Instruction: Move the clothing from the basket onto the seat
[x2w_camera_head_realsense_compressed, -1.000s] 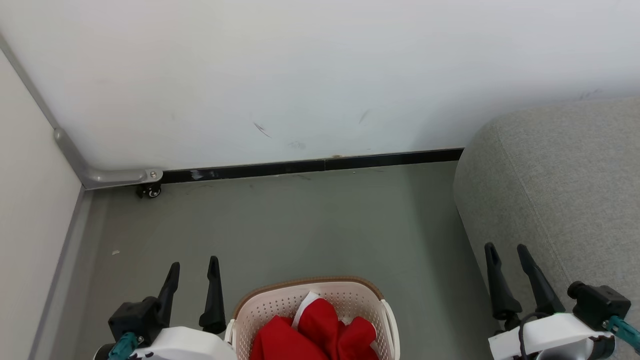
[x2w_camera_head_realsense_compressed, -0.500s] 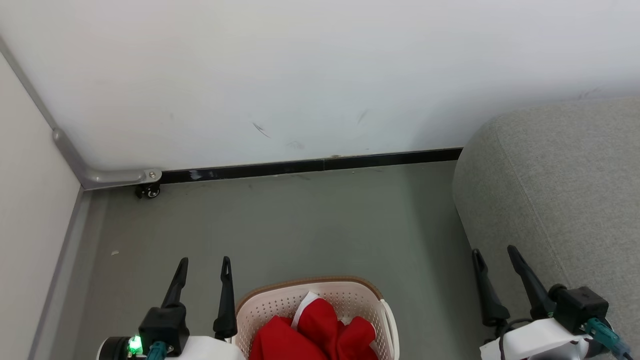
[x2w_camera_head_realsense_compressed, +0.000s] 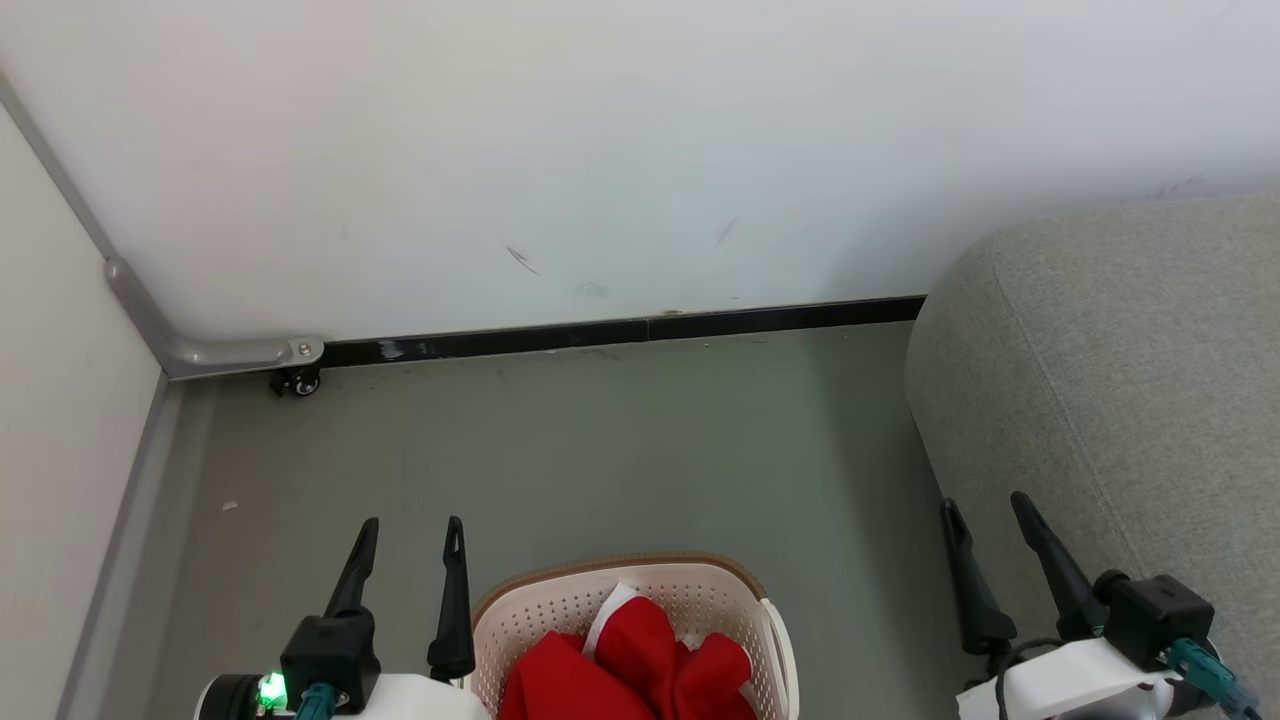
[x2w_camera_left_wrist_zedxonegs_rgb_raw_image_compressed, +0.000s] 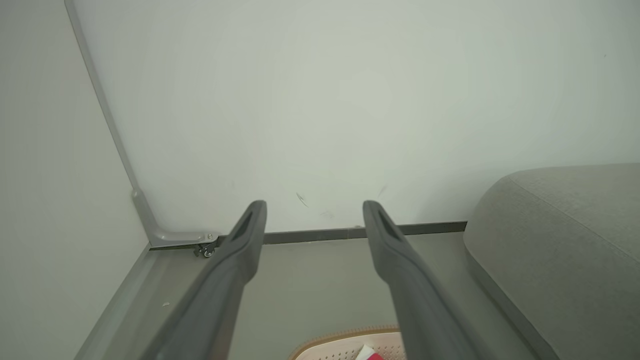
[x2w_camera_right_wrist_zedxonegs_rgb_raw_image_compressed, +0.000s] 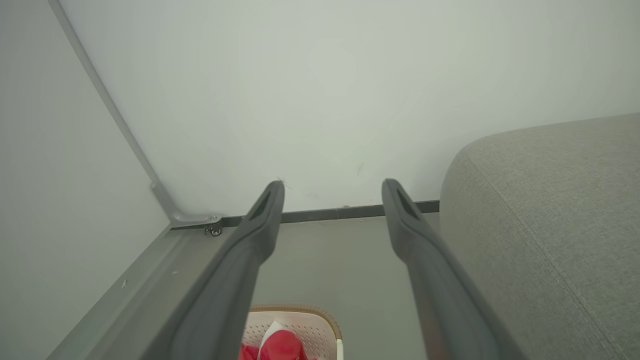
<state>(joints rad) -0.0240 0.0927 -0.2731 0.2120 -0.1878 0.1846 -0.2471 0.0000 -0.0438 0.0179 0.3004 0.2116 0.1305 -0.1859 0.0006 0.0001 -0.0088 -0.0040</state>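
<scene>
We see a grey floor and a white wall.
A black strip runs where they meet. A little wheel sits under a grey metal bar in the corner. The wall has small dark marks.

We see bare floor between the wall and the basket, with the seat blocking the right.

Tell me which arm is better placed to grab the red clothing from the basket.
Probably the left: its open left gripper sits right beside the basket holding the clothing, while the open right gripper is farther off, next to the grey seat cushion.
</scene>
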